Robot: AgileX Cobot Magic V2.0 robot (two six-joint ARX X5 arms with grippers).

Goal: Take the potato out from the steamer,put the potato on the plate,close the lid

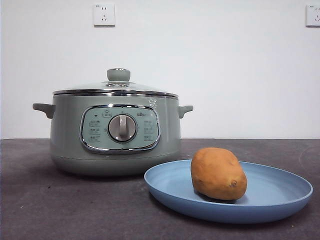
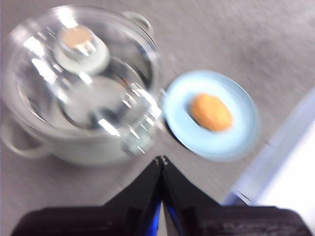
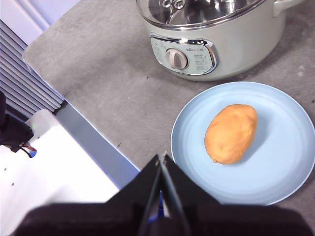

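- Grey, slightly mottled table (image 1: 75, 210) is stretching across the front view, with a plain white wall behind it carrying two wall sockets (image 1: 104, 15) high up.
- One potato (image 1: 218, 173) is lying on its side on the one plate (image 1: 280, 205), with bare blue showing around it on every side.
- One steamer (image 1: 65, 145) is standing on the table just beside the plate, its dial facing the front camera and the plate's near rim reaching up close to its base.
- One lid (image 1: 118, 86) is sitting closed on the steamer's chrome rim, knob upward.
- Left end effector (image 2: 161, 162) is hanging above the table with its jaws pressed together to a point and nothing between them; in its blurred wrist view the steamer with its lid and the plate with the potato are both lying well apart from the tips, untouched.
- Right end effector (image 3: 163, 160) is likewise hanging with its jaws closed on nothing; in its wrist view the plate's rim is lying near the tips, the potato is sitting on the plate clear of them, and the steamer is standing beyond the plate.
- Neither arm is showing in the front view.
- White and blue-edged panels (image 3: 74, 167) are showing beside the table's edge in the right wrist view.
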